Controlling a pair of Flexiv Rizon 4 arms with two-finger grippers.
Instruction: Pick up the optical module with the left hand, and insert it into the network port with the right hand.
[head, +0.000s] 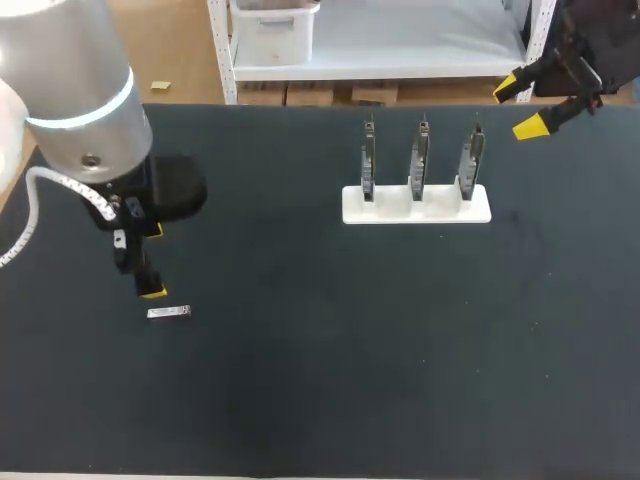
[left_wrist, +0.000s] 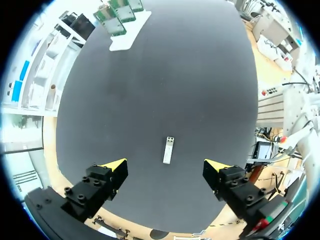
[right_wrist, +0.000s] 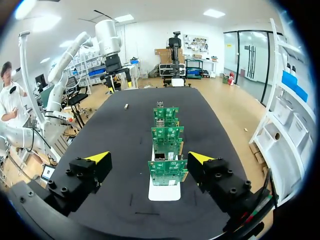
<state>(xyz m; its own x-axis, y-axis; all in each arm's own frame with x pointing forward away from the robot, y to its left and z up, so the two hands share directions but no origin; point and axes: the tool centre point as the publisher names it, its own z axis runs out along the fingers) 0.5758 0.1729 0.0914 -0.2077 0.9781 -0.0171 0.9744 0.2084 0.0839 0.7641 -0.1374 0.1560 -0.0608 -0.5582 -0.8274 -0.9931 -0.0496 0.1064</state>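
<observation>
Module (left_wrist: 168, 150) flat on table (left_wrist: 200, 75), not picked yet. My left gripper (left_wrist: 165, 165) hangs over it, fingers spread wide, empty. The module sits in the gap between them, a bit ahead, touching neither. Head view: one yellow tip just beside the module, near the table's left side.

My right gripper (right_wrist: 149, 157) is also wide and empty, up at the far right edge, looking end-on down a row of three green boards (right_wrist: 167, 170) standing in a white holder (right_wrist: 164, 192). Holder is well apart from the module, across the table. Port: a metal cage seems to show on the nearest board, too small to be sure.

Progress, my read: nothing done. Left to do: close on module, lift, pass to right gripper, insert into port.
</observation>
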